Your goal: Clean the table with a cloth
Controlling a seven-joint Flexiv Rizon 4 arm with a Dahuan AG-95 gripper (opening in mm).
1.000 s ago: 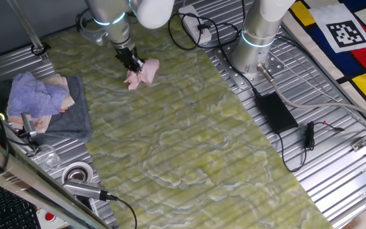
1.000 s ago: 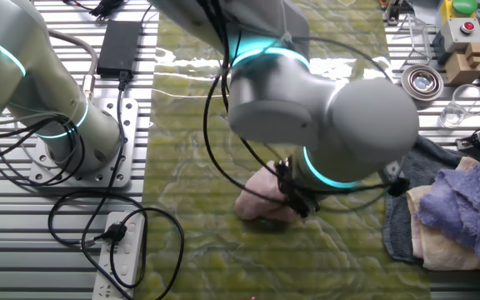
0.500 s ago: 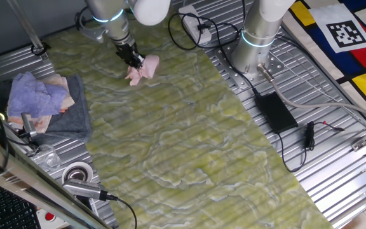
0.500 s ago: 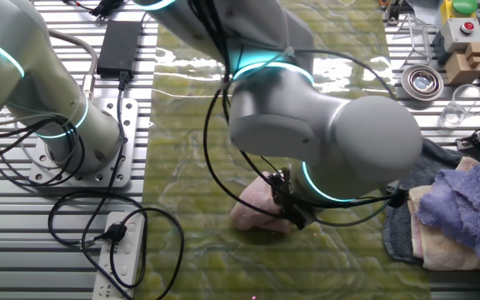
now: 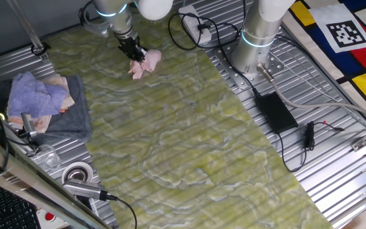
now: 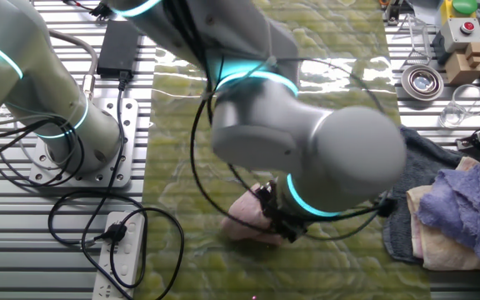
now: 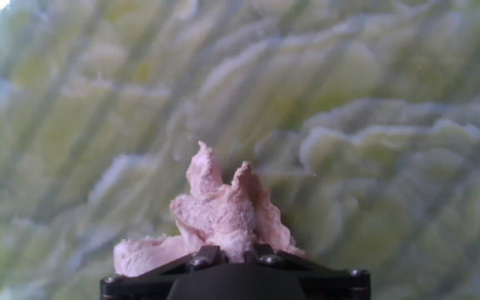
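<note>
1 cloth (image 5: 145, 62) farther up 1 table (image 5: 189, 140)

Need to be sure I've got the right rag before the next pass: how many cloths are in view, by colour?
Pink cloth, held in the pincer on the table: 1
Lavender-purple cloth: 1
Dark grey towel: 1
Pale peach cloth, in the pile under the lavender one: 1
Total: 4
</note>
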